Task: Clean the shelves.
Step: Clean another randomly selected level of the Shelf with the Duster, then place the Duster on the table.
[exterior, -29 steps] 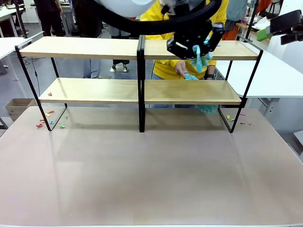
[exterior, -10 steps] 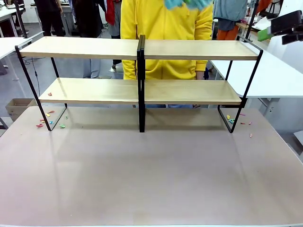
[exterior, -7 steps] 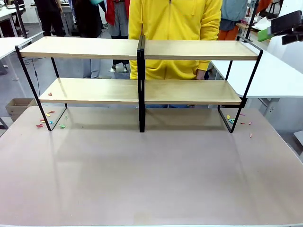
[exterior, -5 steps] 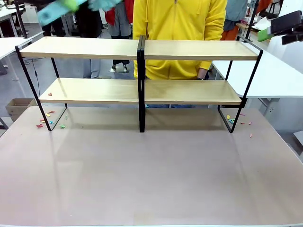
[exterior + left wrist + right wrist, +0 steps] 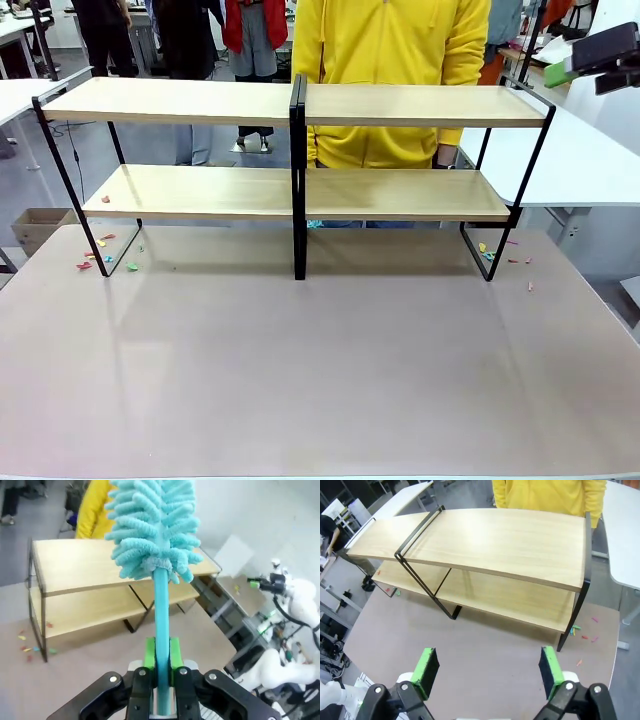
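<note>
Busy workshop in the background, with a person in a yellow top (image 5: 395, 60) standing right behind the shelves (image 5: 300, 105), which sit at the far edge of the brownish desk (image 5: 320, 370). From the front I count two racks, four long wood boards, two black centre posts. Little coloured scraps (image 5: 100, 255) lie on the desk by both end legs, plus one speck on the lower left board's left end.

Left wrist view: the left pincer (image 5: 161, 672) is clenched on the teal handle of one fluffy duster (image 5: 152, 525), held high above the desk. Looks light and floppy at the head, stiff in the stick, so gripping low on the handle seems right.

Right wrist view: the right pincer (image 5: 490, 667) hangs released, holding nothing, in front of the racks, off to the right.
</note>
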`<state>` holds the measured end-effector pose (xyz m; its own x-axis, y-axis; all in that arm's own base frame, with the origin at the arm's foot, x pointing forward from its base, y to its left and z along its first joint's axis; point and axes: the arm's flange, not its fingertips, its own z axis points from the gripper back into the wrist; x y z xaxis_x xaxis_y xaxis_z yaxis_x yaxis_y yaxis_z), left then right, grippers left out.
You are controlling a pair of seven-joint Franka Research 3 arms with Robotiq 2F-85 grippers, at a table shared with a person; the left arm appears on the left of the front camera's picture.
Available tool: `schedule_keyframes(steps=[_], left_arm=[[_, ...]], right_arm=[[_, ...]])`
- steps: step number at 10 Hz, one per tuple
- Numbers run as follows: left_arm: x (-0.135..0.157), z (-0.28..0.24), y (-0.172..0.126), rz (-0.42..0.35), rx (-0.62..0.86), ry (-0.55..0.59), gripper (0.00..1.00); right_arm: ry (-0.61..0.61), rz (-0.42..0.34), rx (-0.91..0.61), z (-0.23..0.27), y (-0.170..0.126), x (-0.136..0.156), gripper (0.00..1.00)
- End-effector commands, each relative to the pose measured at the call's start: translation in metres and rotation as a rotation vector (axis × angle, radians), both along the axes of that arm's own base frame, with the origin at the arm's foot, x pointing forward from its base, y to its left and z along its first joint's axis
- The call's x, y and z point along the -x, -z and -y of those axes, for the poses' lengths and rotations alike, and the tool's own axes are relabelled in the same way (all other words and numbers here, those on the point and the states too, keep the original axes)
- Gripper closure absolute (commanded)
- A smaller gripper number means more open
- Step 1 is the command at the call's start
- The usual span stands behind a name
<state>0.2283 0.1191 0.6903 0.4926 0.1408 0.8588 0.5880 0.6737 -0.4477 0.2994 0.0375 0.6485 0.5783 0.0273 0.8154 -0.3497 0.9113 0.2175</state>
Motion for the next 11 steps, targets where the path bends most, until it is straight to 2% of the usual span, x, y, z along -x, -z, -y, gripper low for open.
schedule_keyframes(steps=[1, 2, 3, 11], left_arm=[[0.004, -0.039, 0.011, -0.003, -0.034, -0.113, 0.87], [0.008, -0.048, 0.026, -0.05, -0.054, -0.164, 0.87], [0.009, -0.034, 0.006, 0.003, 0.014, -0.062, 0.87], [0.009, -0.034, 0.006, 0.003, 0.014, -0.062, 0.87]], right_arm=[[-0.009, -0.004, -0.014, 0.0, 0.0, -0.001, 0.0], [-0.009, -0.004, -0.014, 0.0, 0.0, -0.001, 0.0], [-0.009, -0.004, -0.014, 0.0, 0.0, -0.001, 0.0], [-0.009, -0.004, -0.014, 0.0, 0.0, -0.001, 0.0]])
